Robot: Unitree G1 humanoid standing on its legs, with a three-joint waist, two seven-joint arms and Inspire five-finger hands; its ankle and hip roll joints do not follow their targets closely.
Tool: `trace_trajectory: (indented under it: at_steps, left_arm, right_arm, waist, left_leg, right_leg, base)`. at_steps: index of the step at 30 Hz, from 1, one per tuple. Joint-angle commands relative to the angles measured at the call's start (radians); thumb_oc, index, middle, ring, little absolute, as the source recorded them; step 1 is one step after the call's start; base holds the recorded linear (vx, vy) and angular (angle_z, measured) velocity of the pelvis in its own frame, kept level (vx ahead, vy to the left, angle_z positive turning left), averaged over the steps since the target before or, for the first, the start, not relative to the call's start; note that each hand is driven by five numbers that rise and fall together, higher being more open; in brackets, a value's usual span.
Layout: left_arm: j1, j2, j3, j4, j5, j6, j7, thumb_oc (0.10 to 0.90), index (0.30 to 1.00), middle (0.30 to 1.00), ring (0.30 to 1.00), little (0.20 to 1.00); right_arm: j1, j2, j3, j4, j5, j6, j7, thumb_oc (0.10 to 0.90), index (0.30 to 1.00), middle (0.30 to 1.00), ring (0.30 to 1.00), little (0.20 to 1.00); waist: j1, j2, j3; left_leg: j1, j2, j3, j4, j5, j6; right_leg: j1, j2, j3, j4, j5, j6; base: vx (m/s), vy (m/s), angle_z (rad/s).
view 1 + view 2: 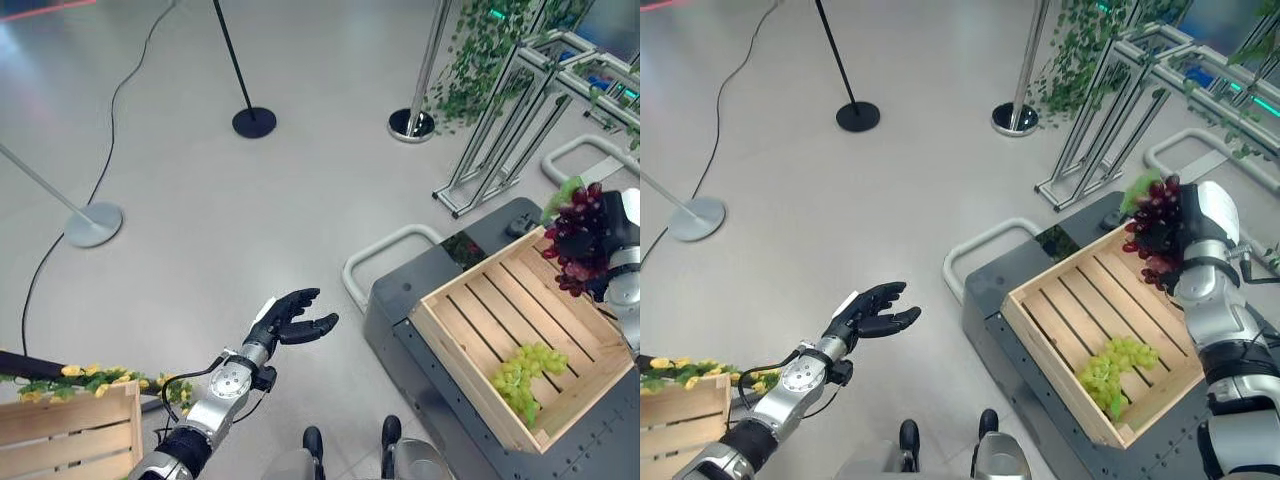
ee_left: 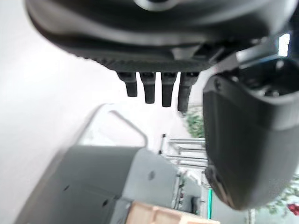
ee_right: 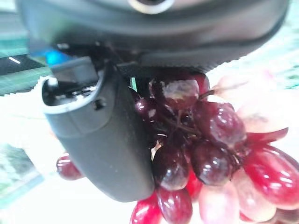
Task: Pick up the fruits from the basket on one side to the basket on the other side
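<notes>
Right hand (image 1: 1196,232) curled round a bunch of red grapes (image 1: 1154,228), thumb clamped against the berries in the right wrist view, bunch lifted clear above the far right corner of the slatted wooden crate (image 1: 1060,300) on the dark grey cart (image 1: 400,310). Green grapes (image 1: 527,373) lying loose on the crate's slats toward its near corner, well apart from the raised bunch. Left hand (image 1: 290,322) held out over bare floor between the two crates, fingers loosely extended and holding nothing, palm turned toward the cart side. Second wooden crate (image 1: 70,425), trimmed with yellow flowers and leaves (image 1: 80,378), at the robot's lower left. Step in hand, by the look of it: carrying the first fruit off the right-side crate toward the left-side one, with the lift done and the transfer not yet made. Next move likely calls for swinging the red bunch across to the waiting left hand or straight over to the flowered crate, keeping the grip firm enough that no berries tear loose from the stem. Green bunch left for a later trip.
</notes>
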Motion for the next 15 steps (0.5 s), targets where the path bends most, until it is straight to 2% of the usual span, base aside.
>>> trace_trajectory:
  at_steps: [1,5,9,12,15]
  left_arm:
    - [-0.044,0.025,-0.044,-0.109,0.053,-0.109,0.031,0.800,0.900,0.900,0.900,0.900]
    - [-0.104,0.035,-0.053,-0.182,0.088,-0.082,0.007,0.800,0.900,0.900,0.900,0.900]
    - [-0.173,0.057,-0.066,-0.218,0.098,-0.063,-0.007,0.800,0.900,0.900,0.900,0.900]
    - [-0.240,0.078,-0.066,-0.224,0.066,-0.056,-0.007,0.800,0.900,0.900,0.900,0.900]
    - [-0.299,0.082,-0.042,-0.247,-0.008,-0.009,-0.037,0.800,0.900,0.900,0.900,0.900]
  right_arm:
    - [-0.160,-0.125,0.039,-0.041,0.094,-0.116,-0.043,0.400,0.300,0.300,0.300,0.300]
    - [-0.241,-0.092,0.057,-0.074,0.202,-0.124,0.021,0.400,0.300,0.300,0.300,0.300]
    - [-0.347,-0.062,0.104,-0.081,0.327,-0.103,0.077,0.400,0.300,0.300,0.300,0.300]
    - [-0.418,-0.020,0.140,-0.084,0.400,-0.075,0.116,0.400,0.300,0.300,0.300,0.300]
    - [-0.472,0.022,0.172,-0.084,0.447,-0.045,0.158,0.400,0.300,0.300,0.300,0.300]
  waist:
    - [0.026,-0.037,-0.137]
    - [0.037,-0.033,-0.166]
    - [0.051,-0.028,-0.184]
    - [0.063,-0.026,-0.196]
    - [0.080,-0.027,-0.206]
  left_leg:
    - [-0.035,0.005,-0.004,0.005,0.023,-0.032]
    - [-0.009,0.010,-0.018,-0.066,0.056,-0.046]
    - [0.006,0.015,-0.028,-0.117,0.083,-0.058]
    - [0.007,0.011,-0.045,-0.128,0.090,-0.064]
    - [0.008,0.009,-0.059,-0.134,0.093,-0.068]
  right_leg:
    - [0.015,0.019,-0.007,-0.006,0.048,-0.051]
    - [0.047,0.023,-0.024,-0.067,0.072,-0.045]
    - [0.072,0.027,-0.054,-0.105,0.083,-0.041]
    - [0.087,0.026,-0.071,-0.126,0.087,-0.038]
    - [0.101,0.022,-0.093,-0.149,0.094,-0.036]
  base:
    - [0.00,0.013,0.06]
    - [-0.02,0.013,0.15]
    - [-0.03,0.013,0.14]
    - [-0.02,0.010,0.14]
    - [-0.01,-0.008,0.14]
